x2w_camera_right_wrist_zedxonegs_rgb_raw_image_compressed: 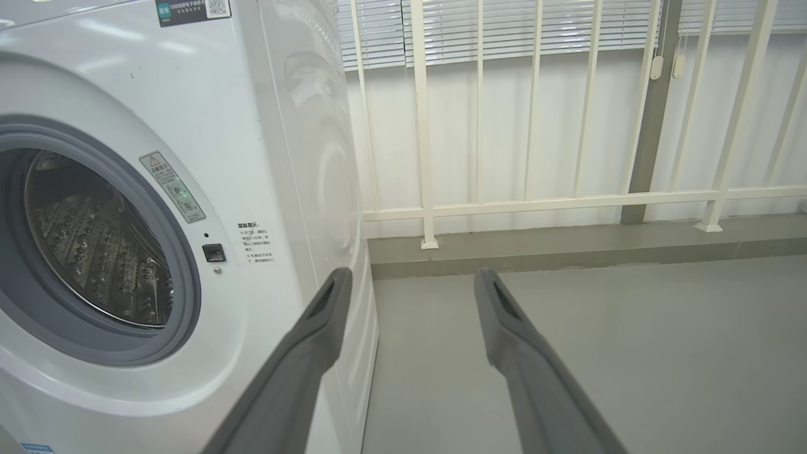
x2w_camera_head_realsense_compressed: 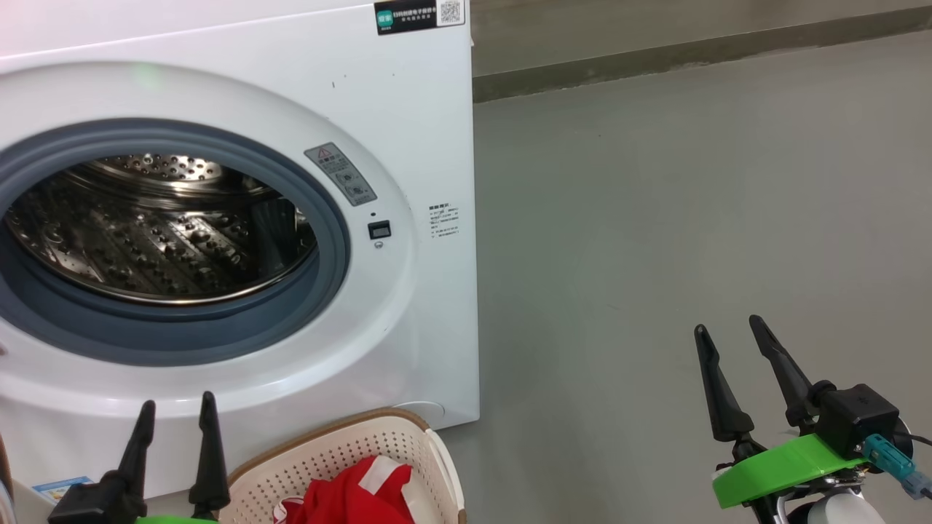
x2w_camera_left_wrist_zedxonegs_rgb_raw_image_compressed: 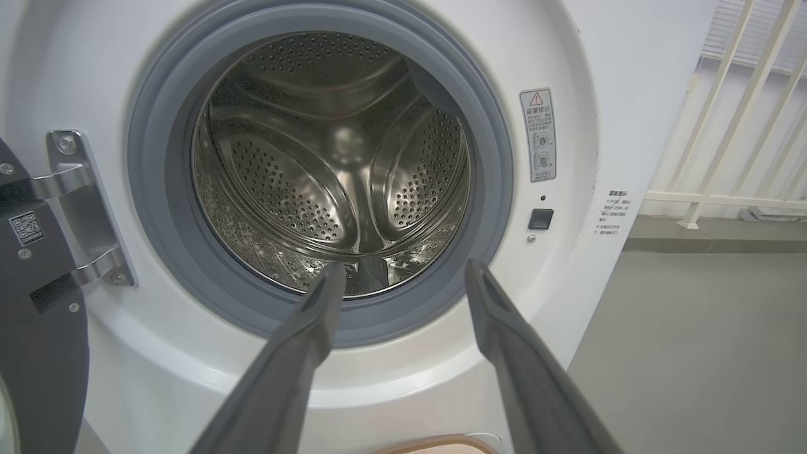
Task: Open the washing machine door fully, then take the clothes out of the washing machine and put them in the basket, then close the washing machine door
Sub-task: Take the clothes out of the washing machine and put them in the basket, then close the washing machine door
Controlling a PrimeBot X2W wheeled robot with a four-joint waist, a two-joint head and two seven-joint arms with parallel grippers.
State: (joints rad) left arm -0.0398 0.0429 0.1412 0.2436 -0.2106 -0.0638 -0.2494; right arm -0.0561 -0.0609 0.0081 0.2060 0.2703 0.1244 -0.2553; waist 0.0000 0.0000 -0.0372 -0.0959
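Over the grey floor the right pincer and the left pincer stand spread and empty, the clothes already in the basket just right of the left one, so the washing machine door, swung out to its left, likely comes next.

Clothes in basket; washing machine door open

Straight ahead of the left end effector, the washing machine has a smooth, glossy white shell, a matt grey rubber ring and a shiny perforated steel drum. Left of that end effector, the hinge is bright metal. Right of it, the basket is matt perforated plastic and the clothes in it are soft red cloth. Beneath the right end effector, the floor is smooth, matt grey.
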